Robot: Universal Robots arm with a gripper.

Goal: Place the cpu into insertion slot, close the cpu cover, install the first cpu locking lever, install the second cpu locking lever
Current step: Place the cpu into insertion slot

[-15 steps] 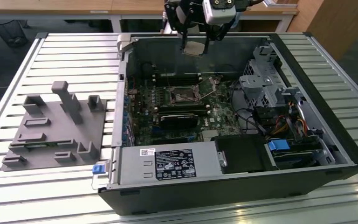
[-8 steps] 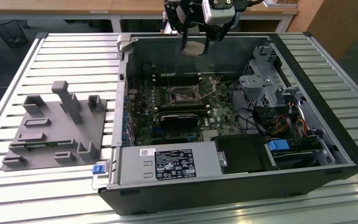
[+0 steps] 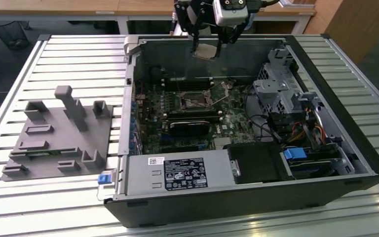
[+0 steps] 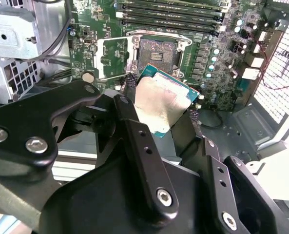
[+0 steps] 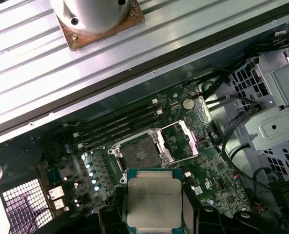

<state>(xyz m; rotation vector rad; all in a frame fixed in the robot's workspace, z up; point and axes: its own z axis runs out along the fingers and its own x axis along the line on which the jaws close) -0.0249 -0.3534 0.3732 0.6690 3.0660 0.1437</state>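
Gripper (image 4: 162, 99) pinched the cpu (image 4: 166, 105) by two opp. edges, holding it in air over the open PC case (image 3: 242, 207), well apart from the empty insertion slot (image 5: 138, 155). The cpu cover (image 5: 181, 141) stood swung open beside the slot.

In the exterior view the gripper (image 3: 207, 49) is cut off by the picture's far edge, so the arm above it is lost. The insertion slot (image 3: 194, 102) is too small there to show its contacts. In the first wrist view the picture's edge cuts the cpu (image 5: 154, 202). In the second wrist view a black finger (image 4: 134, 122) hides, as it seems, one corner of it.
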